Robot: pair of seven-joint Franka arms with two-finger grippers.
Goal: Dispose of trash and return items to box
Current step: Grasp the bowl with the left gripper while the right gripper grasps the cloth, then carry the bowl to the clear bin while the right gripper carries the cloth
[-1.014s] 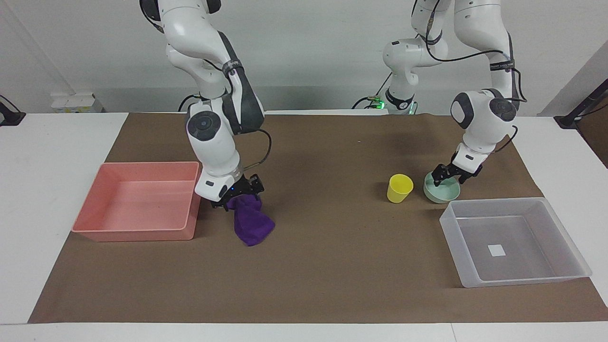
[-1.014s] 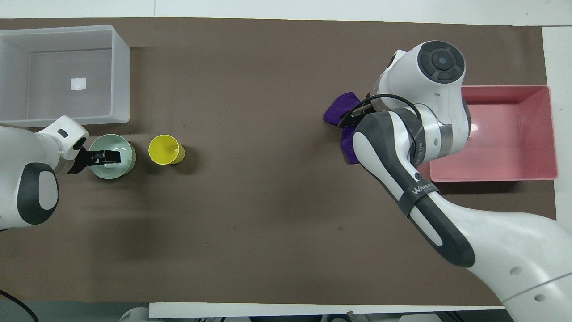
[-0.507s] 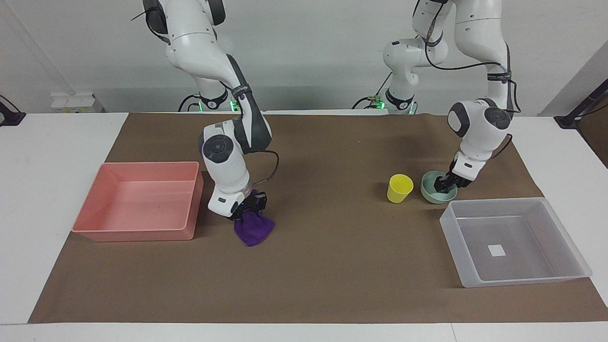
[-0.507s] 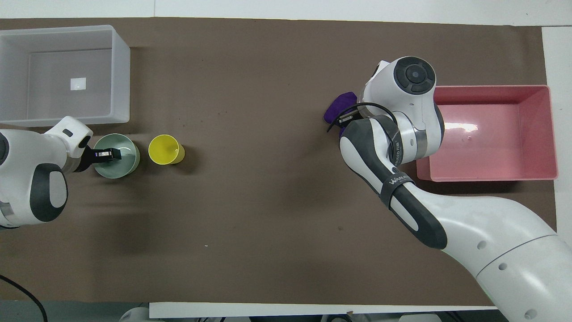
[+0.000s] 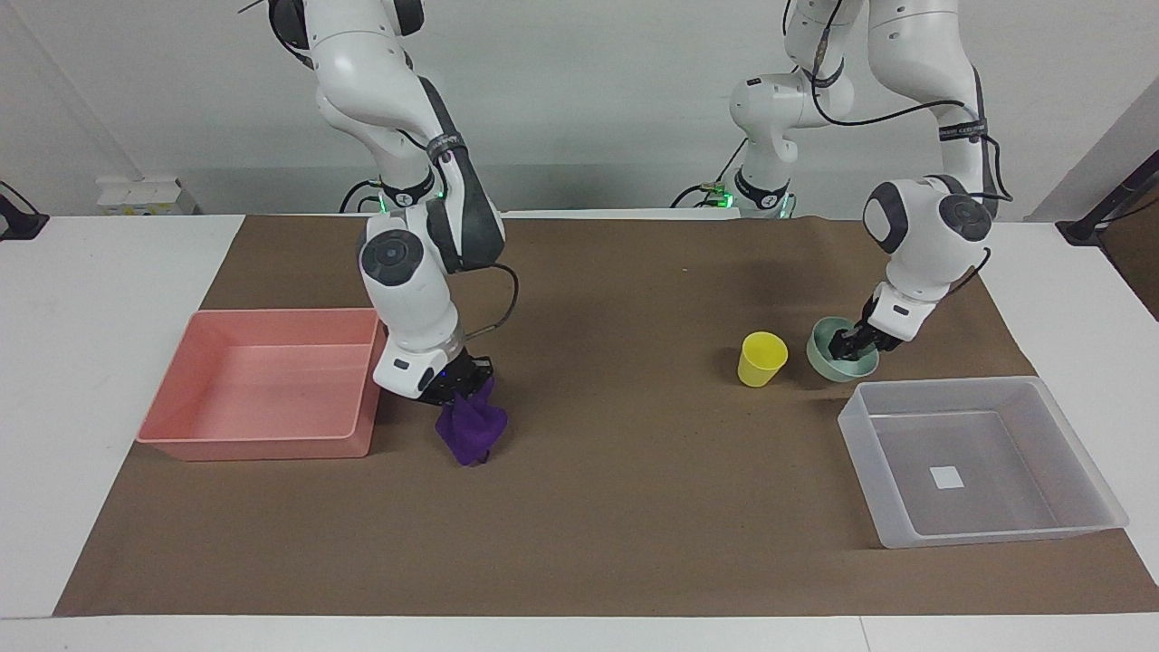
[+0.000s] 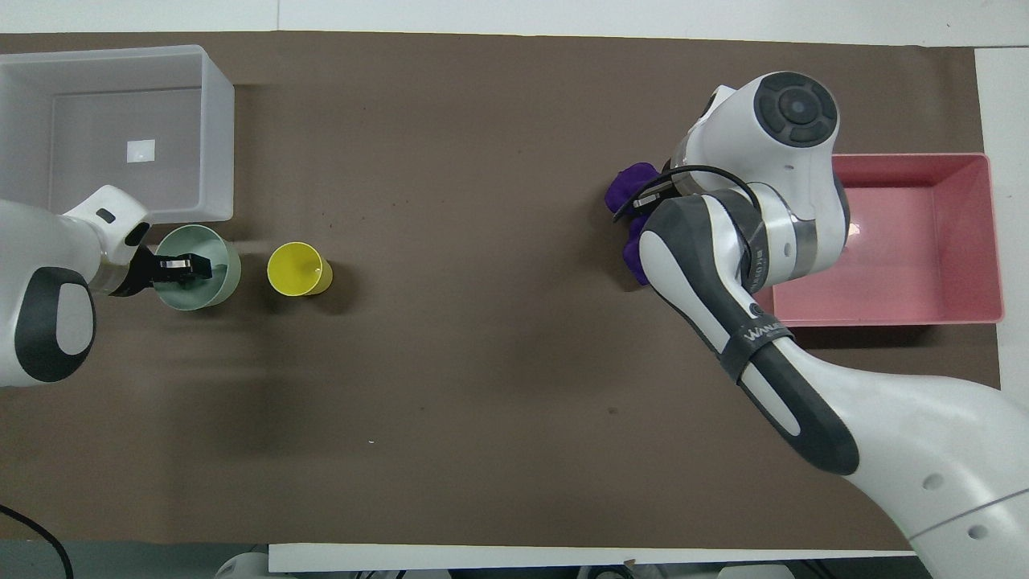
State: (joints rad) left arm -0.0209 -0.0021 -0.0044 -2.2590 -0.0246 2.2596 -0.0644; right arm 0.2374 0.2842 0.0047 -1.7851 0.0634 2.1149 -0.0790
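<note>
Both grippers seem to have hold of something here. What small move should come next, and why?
Probably carry each load sideways. The right gripper holds the purple cloth hanging beside the pink bin, so move over it. The left gripper grips the green bowl, tilted beside the clear box.

Soft purple cloth [image 5: 471, 430] hangs beside glossy pink plastic bin [image 5: 263, 448]; translucent plastic box [image 5: 982, 534], matt brown paper mat [image 5: 616, 507], smooth yellow plastic cup [image 5: 761, 359].

A white table [image 5: 81, 299] under a brown mat [image 5: 616, 507] stands against a plain pale wall [image 5: 589, 100]
</note>
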